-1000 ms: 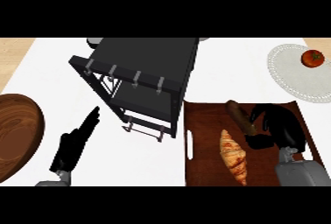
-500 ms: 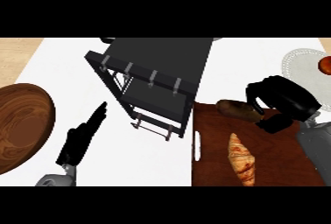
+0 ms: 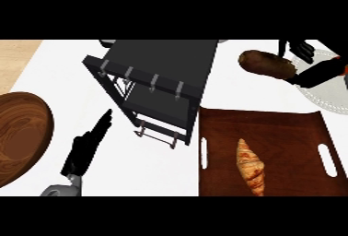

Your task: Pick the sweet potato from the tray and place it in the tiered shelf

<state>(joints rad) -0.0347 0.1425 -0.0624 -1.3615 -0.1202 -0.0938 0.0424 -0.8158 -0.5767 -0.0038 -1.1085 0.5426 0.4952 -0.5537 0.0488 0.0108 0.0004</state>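
We have the sweet potato up off the tray, carried at the far right of the scene, just right of the tiered shelf and over the white desk. It lies lengthwise, tilted down toward the right, with its left end free and its right end hidden in our right hand. That hand comes in from the right edge; its dark fingers curl over the far side of the potato and the rest of the hand closes under its right end, so we hold it pinched at one end only. Below the hand shows a pale round mat.

The risk we see follows from that: most of the potato hangs out past the hold, so it could swing or slip as we move it left. The shelf's dark top sits close to its free end, and the rail with its pegs stands along the near edge; a low or slanted approach could knock the free end against the frame and twist it out of the hold. We judge the move still needs lift and a clear line over the top tier.

A croissant remains on the tray, near and well apart from the potato. Our left hand rests at the near left, fingers straight and together, holding nothing, beside a wooden bowl.
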